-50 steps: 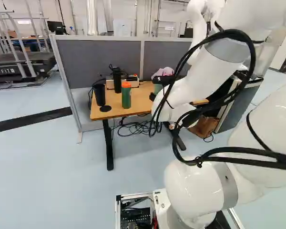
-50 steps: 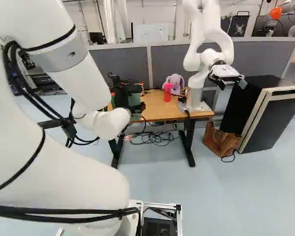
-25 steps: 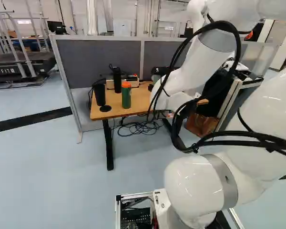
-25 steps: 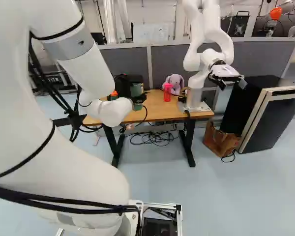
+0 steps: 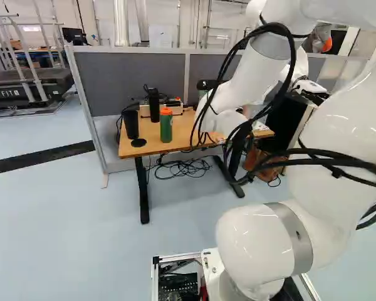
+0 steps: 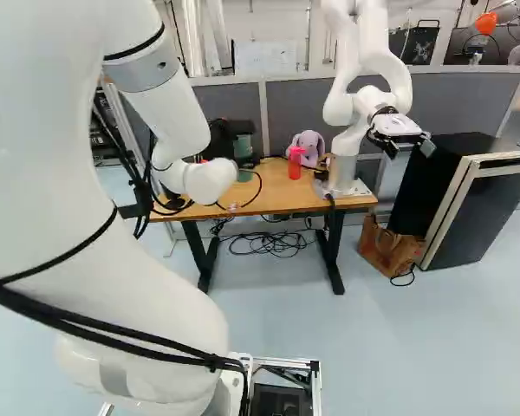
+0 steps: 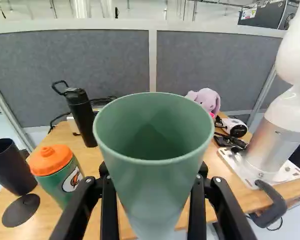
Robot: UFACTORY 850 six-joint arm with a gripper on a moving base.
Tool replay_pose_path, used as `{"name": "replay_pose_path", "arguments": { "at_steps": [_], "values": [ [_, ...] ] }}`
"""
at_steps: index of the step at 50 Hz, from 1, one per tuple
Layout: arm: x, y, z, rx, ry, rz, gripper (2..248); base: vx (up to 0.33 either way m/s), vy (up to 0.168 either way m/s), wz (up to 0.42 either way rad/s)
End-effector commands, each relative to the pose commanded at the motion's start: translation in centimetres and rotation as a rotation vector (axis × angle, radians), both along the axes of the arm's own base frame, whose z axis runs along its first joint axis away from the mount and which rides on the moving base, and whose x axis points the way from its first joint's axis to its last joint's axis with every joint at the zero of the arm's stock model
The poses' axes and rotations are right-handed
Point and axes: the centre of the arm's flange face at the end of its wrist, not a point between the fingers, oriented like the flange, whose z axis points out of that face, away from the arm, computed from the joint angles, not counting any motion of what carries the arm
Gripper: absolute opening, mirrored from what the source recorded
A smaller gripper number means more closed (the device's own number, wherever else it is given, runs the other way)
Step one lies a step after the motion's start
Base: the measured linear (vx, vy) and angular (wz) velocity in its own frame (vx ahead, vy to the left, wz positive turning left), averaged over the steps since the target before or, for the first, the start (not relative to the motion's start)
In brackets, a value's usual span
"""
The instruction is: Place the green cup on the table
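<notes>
We hold the tapered, pale green cup (image 7: 152, 185) between both fingers of our black gripper (image 6: 221, 137); behind it stands the brown wooden table (image 6: 282, 195).

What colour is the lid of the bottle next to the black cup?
Orange, clearest in the wrist view.

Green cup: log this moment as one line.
Cup: held, mouth up | Pincer: shut on cup | Table: contact with cup cannot be told | Release: not yet done
</notes>
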Motion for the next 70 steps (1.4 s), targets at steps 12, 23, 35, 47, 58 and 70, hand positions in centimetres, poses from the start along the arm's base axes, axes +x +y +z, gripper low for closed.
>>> {"name": "replay_pose_path", "arguments": {
  "at_steps": [12,23,35,47,58,70],
  "values": [
    [2.5,0.0,0.0,0.000,-0.001,0.000,122,0.000,0.000,0.000],
    [4.7,0.0,0.0,0.000,-0.004,0.000,122,0.000,0.000,0.000],
    [7.3,0.0,-0.6,0.000,0.001,0.000,122,0.000,0.000,0.000],
    [9.8,0.0,-2.0,0.000,0.017,0.000,122,0.000,0.000,0.000],
    [12.2,0.0,-3.5,0.000,0.031,0.000,122,0.000,0.000,0.000],
    [14.7,0.0,-5.0,0.000,0.042,0.000,122,0.000,0.000,0.000]
  ]
}}
